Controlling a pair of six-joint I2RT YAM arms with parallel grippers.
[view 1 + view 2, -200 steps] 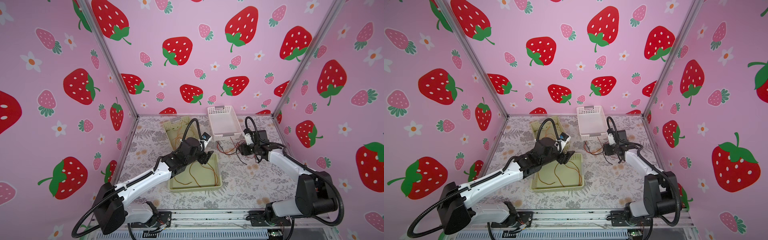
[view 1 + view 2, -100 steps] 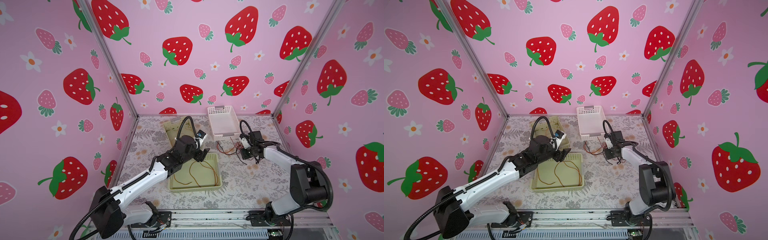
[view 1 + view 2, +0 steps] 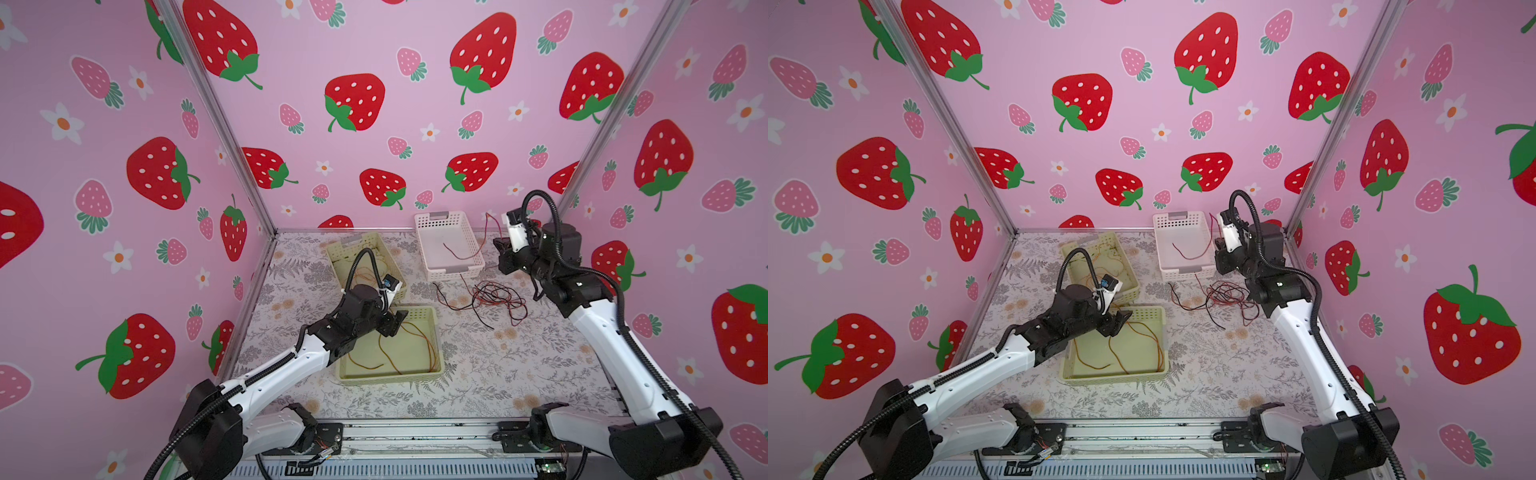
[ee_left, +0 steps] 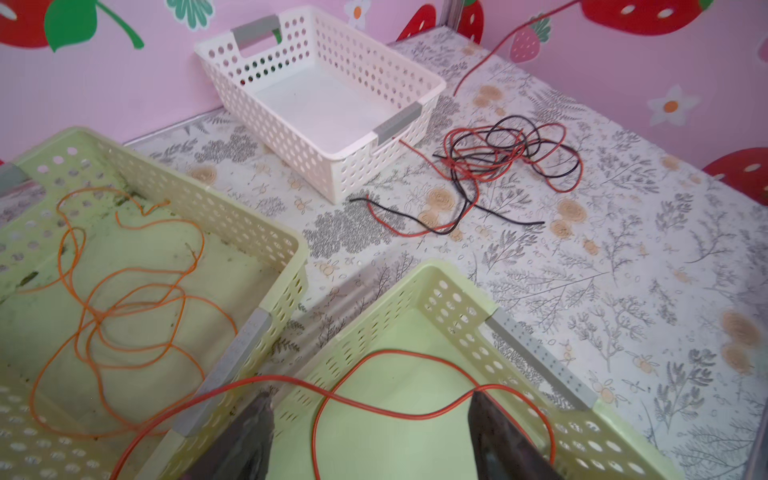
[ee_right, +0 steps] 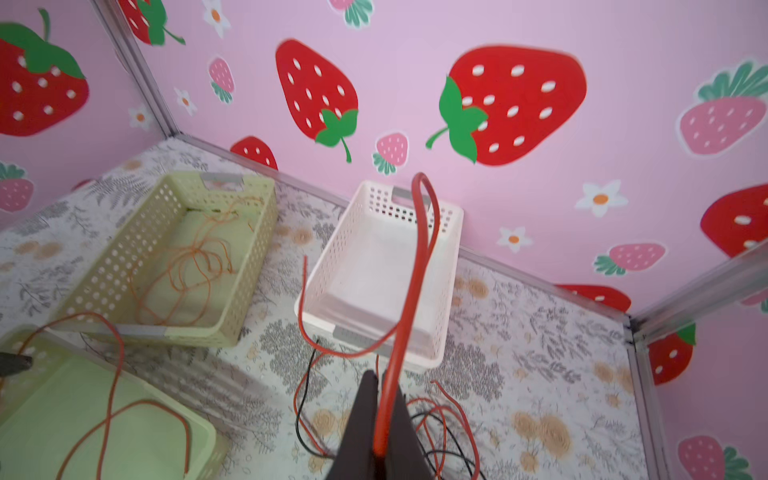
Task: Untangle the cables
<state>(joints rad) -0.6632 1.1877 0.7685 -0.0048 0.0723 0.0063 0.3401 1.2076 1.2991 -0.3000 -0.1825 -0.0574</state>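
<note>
A loose tangle of red and black cables lies on the floral table, right of centre. My right gripper is raised beside the white basket and shut on one red cable. That cable arcs up from the jaws, and its far end trails into the basket. My left gripper hangs open over the near green basket. An orange cable lies below its jaws, not gripped.
A second green basket at the back holds coiled orange cable. The white basket stands against the back wall. Pink strawberry walls close in the table on three sides.
My right gripper has shut on a red cable at the tangle and lifted it up beside the white basket. My left arm has barely moved.
</note>
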